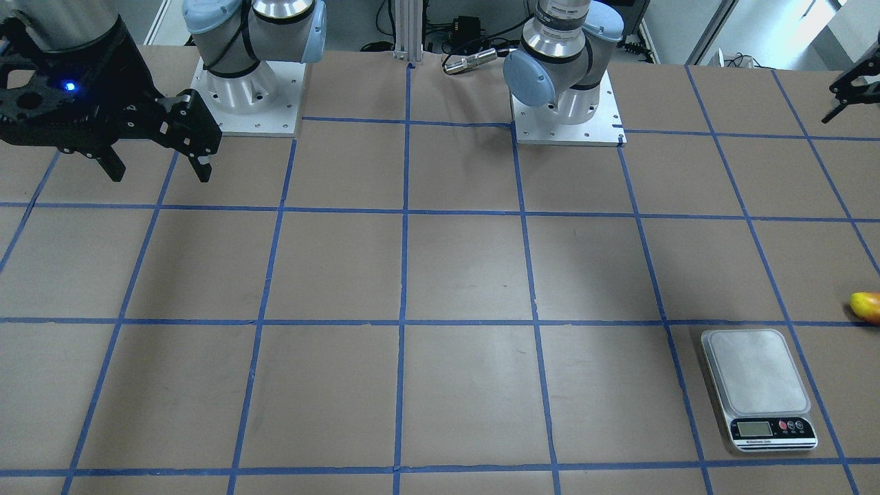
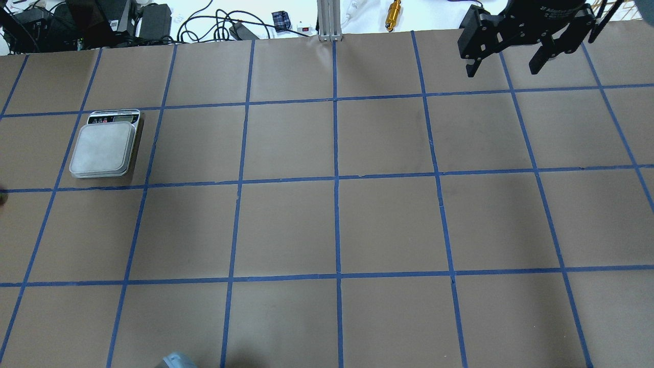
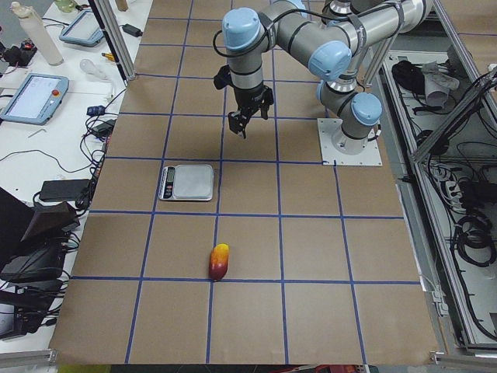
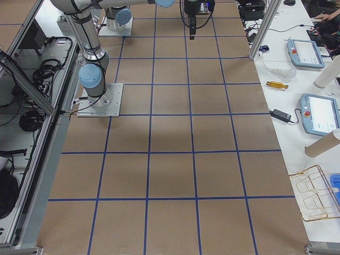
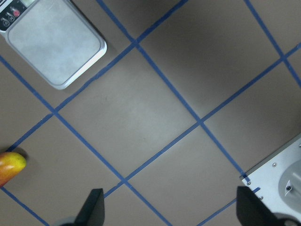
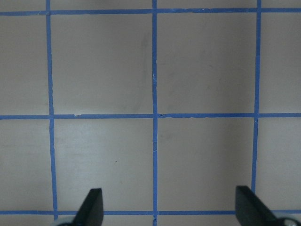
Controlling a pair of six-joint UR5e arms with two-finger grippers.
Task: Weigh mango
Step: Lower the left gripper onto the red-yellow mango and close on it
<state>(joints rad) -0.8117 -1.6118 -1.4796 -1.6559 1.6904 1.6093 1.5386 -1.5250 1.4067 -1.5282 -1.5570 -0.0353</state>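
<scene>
No text is legible anywhere (the print on the scale (image 1: 756,375) is too small).

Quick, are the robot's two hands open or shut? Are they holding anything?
Left gripper: open, holding nothing.
Right gripper: open, holding nothing.

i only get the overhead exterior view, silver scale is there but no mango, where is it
Observer: The small oval mango, yellow blending to red, lies on the brown paper-covered table. It is past your view's left edge, apart from the silver kitchen scale and a bit nearer the robot.
Operator: left gripper anywhere near it
Observer: No. The left gripper hangs open and empty above the table, nearer the robot's base than the mango is.
</scene>
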